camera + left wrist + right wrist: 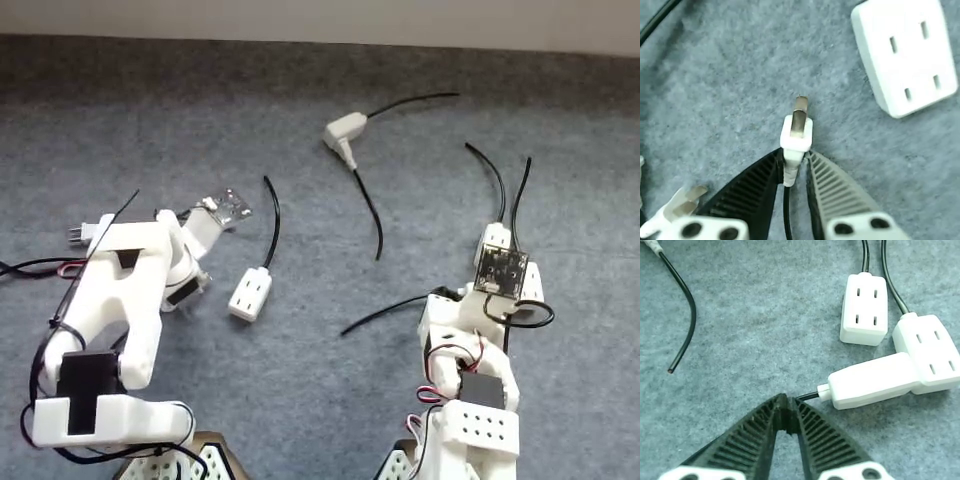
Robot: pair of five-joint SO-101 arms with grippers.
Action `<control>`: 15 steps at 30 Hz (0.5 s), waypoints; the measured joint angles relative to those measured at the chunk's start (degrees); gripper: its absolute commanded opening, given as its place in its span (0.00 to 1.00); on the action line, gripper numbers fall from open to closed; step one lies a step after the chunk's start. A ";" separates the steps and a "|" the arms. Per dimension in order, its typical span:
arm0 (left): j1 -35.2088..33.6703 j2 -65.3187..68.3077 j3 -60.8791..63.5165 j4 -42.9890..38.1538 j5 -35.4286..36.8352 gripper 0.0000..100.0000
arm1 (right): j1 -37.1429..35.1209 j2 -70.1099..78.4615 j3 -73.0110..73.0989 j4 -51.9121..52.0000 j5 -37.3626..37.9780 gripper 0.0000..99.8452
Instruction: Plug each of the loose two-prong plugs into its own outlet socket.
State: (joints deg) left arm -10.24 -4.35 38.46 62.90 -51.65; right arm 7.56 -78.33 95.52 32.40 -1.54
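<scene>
- Plug (797, 132) pinched by its neck in the left end effector (795, 165), prongs forward — probably to line them up with the outlet socket (907, 55) lying near on the desk (715, 100).
- Right end effector (786, 412) pressed together, empty, beside a second plug (872, 381) that looks seated in its outlet block (930, 355).
- Third plug (345, 130) lies loose, close by the left end effector.

The high camera hangs above the near edge and looks down over the whole grey table (330, 380), with both arms nearest to it. Each wrist camera sits close over the cloth, facing down and forward. The left one shares the outlet socket (905, 55) (250, 293) with the high view, the right one the loose black cord (692, 315) (372, 215).
</scene>
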 measured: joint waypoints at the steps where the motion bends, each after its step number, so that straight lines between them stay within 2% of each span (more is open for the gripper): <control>1: 0.44 0.00 0.00 0.00 0.00 0.01 | 0.00 0.00 0.00 0.00 0.00 0.01; 5: 2.37 0.09 -1.23 0.35 0.00 0.01 | 0.00 0.00 0.00 0.00 0.00 0.01; 10: 3.43 0.09 -10.29 1.23 0.00 0.01 | 0.00 0.00 0.00 0.00 0.00 0.01; 15: 6.51 -0.09 -21.10 11.87 0.00 0.01 | 0.00 0.00 0.00 0.00 0.00 0.01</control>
State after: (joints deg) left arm -3.74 -4.44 17.36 74.77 -51.65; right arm 7.56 -78.33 95.52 32.40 -1.54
